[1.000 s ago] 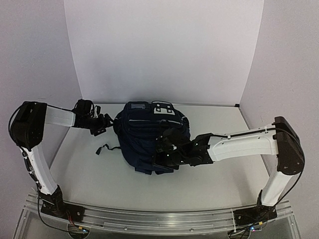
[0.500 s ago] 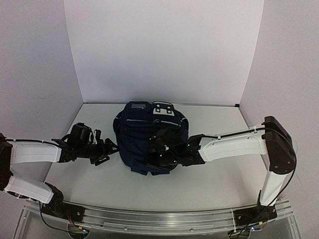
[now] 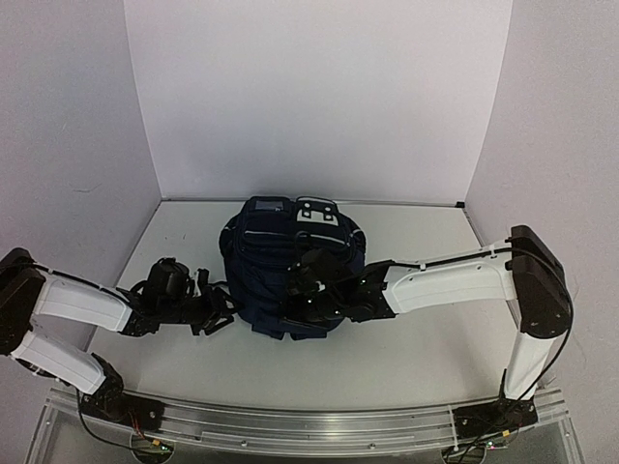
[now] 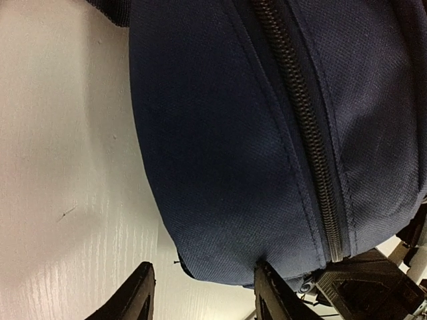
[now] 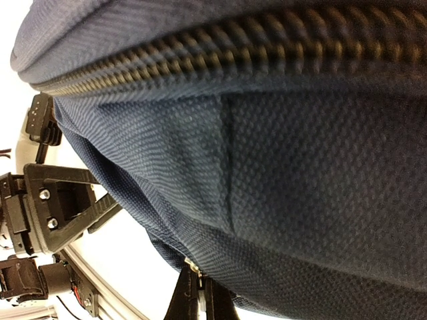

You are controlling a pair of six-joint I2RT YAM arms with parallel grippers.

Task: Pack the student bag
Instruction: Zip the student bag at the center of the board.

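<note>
Nearest us, our left gripper (image 3: 219,315) lies low over the white table (image 3: 416,362) at the near left corner of the student bag (image 3: 280,251), its fingers (image 4: 139,297) spread apart with the navy fabric's edge at their tips. Our right gripper (image 5: 199,288) meets the bag's near side with fingers together, and we cannot tell whether they pinch anything. The bag sits mid-table, its far end close to the back wall (image 3: 319,97).

student bag (image 4: 220,133) — cut off in both wrist views | zipper (image 5: 267,40) — blurred, right wrist | left gripper (image 4: 203,283) jaws cropped at bottom
</note>
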